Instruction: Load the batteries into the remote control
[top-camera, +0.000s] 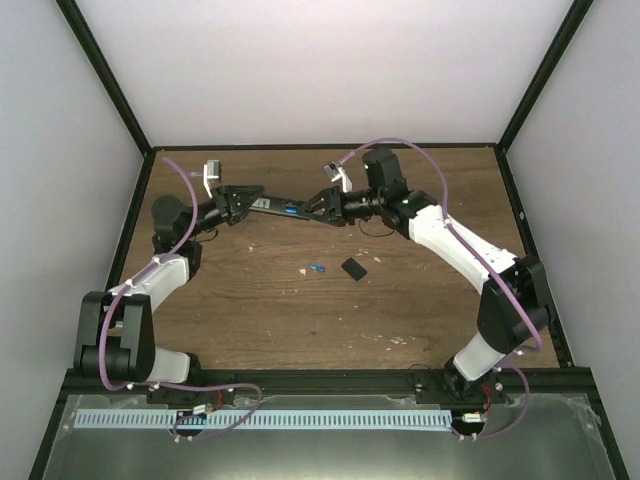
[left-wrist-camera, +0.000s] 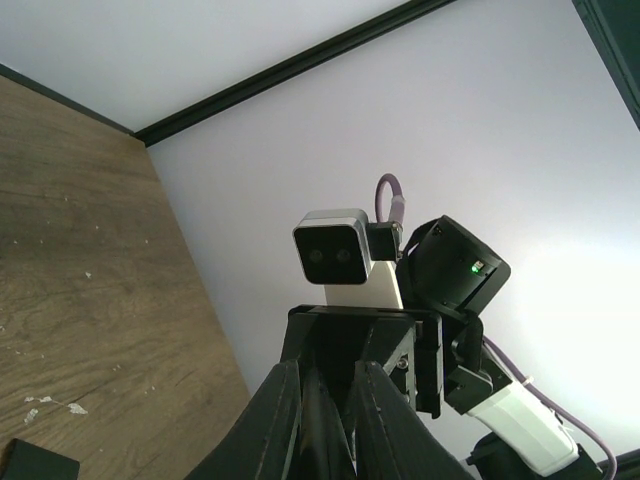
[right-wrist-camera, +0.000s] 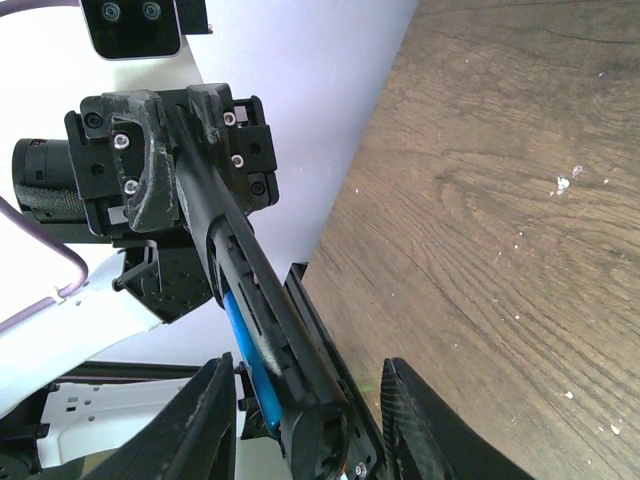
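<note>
Nearest the arm bases, the loose battery (top-camera: 316, 268) is lying on the table (top-camera: 240, 320), its long axis running roughly left to right. The black cover (top-camera: 353, 268) is sitting just to its right, apart from it.

Farther back, above the table, the remote (top-camera: 270, 206) is hanging in the air between the two arms, its long axis also running left to right. The left gripper (top-camera: 247, 203) is holding its left end. In the left wrist view the fingers are standing narrow, with the dark bar pinched between them. The right gripper (top-camera: 314, 208) is sitting at the remote's right end. In the right wrist view its fingers (right-wrist-camera: 205, 425) are spreading wide on either side of the bar, with a gap showing on each side, so they are straddling it rather than clamping it. I cannot tell whether the bar's end is touching anything deeper in that gripper. The loaded battery (right-wrist-camera: 247, 345) is showing as a blue strip along the bay, lying parallel to the remote and close to the right fingers.

The next move is probably going to turn on the loose battery. It is lying on the near side of the right gripper and below it, almost straight toward the bases. The right arm is the nearer one and looks to be carrying nothing, while the left is busy steadying the remote. The right fingers would likely need to come down across the battery's short axis.
</note>
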